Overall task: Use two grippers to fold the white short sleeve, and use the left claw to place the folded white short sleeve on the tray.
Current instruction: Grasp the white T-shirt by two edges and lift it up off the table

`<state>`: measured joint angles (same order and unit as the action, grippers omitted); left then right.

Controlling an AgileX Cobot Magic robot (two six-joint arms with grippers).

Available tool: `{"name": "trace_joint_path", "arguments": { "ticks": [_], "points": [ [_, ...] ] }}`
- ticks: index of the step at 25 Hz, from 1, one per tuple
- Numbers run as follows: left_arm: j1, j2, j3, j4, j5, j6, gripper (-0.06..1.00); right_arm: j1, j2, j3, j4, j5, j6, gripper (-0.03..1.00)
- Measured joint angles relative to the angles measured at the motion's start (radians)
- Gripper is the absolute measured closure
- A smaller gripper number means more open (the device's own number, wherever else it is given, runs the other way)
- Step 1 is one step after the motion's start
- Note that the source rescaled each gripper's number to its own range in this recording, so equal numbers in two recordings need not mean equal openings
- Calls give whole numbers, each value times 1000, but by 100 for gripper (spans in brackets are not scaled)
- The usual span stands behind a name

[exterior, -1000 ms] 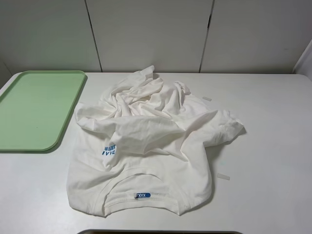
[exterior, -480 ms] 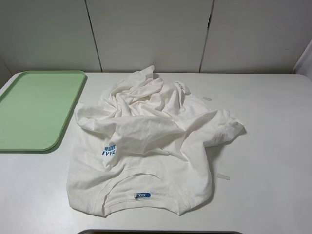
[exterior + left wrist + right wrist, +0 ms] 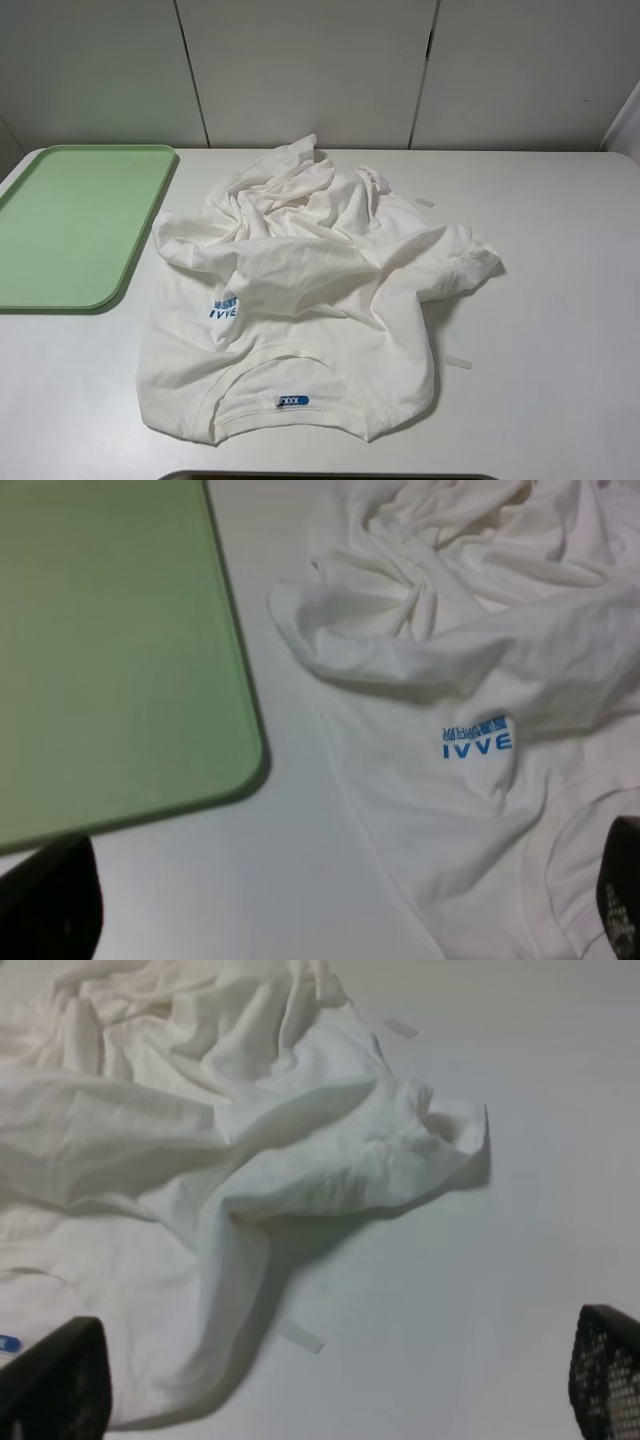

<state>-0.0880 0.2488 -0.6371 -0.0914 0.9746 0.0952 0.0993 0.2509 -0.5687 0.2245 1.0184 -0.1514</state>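
The white short sleeve lies crumpled in the middle of the white table, its blue neck label toward the front and its blue chest print on the left side. The pale-green tray sits at the far left with nothing on it. Neither arm shows in the exterior high view. In the left wrist view the left claw hovers open over the shirt beside the tray's corner. My right gripper is open above the shirt's right sleeve, holding nothing.
Two small pale tape strips lie on the table to the right of the shirt. Grey wall panels stand behind the table. A dark edge runs along the bottom of the exterior high view.
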Motion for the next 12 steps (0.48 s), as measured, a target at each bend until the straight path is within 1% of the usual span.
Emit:
{"name": "trace_joint_path", "arguments": {
  "ticks": [4,6,9,12],
  "points": [
    [-4,153,-98,-22,-3,53,-6,0,184,-108,0,-13,-69,-3],
    [-4,238,-145,-53,-4,85,-6,0,263,-165,0,-14,-99,-3],
    [-4,317,-180,-96,-4,124,-6,0,380,-254,8,-20,-146,-3],
    [-4,471,-205,-206,-5,219,-6,0,497,-312,40,-41,-192,-3]
  ]
}}
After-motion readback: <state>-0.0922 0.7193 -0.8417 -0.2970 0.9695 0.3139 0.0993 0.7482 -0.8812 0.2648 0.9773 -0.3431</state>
